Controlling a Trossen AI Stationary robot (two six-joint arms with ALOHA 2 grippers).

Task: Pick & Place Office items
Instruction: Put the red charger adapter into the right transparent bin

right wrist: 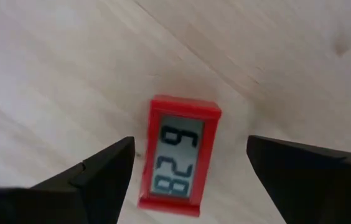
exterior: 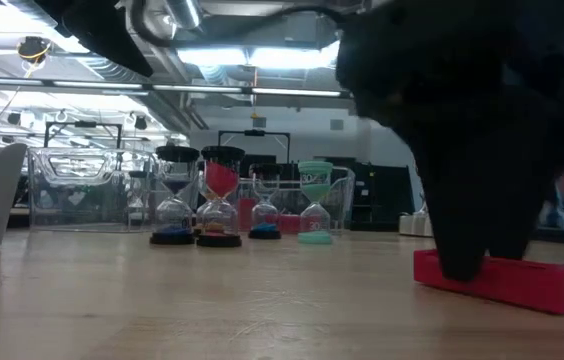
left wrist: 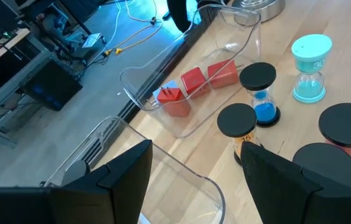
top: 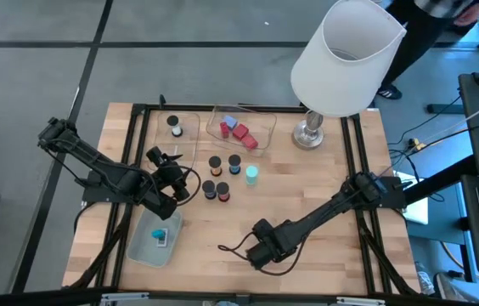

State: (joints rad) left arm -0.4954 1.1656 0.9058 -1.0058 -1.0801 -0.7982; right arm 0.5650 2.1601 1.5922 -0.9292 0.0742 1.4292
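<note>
The right gripper hangs low over the table near its front edge, fingers spread wide on either side of a red timer that lies flat, its display reading 829. Neither finger touches it in the right wrist view; in the low view the gripper stands at the timer.

The left gripper sits toward the left edge, jaws released and holding nothing, beside a clear tray.

Mid-table stand five sand timers: four black-capped and one teal. Behind them a second clear tray holds red blocks. A pale green tray near the front-left corner holds a small teal piece. A lamp stands at the back edge.
</note>
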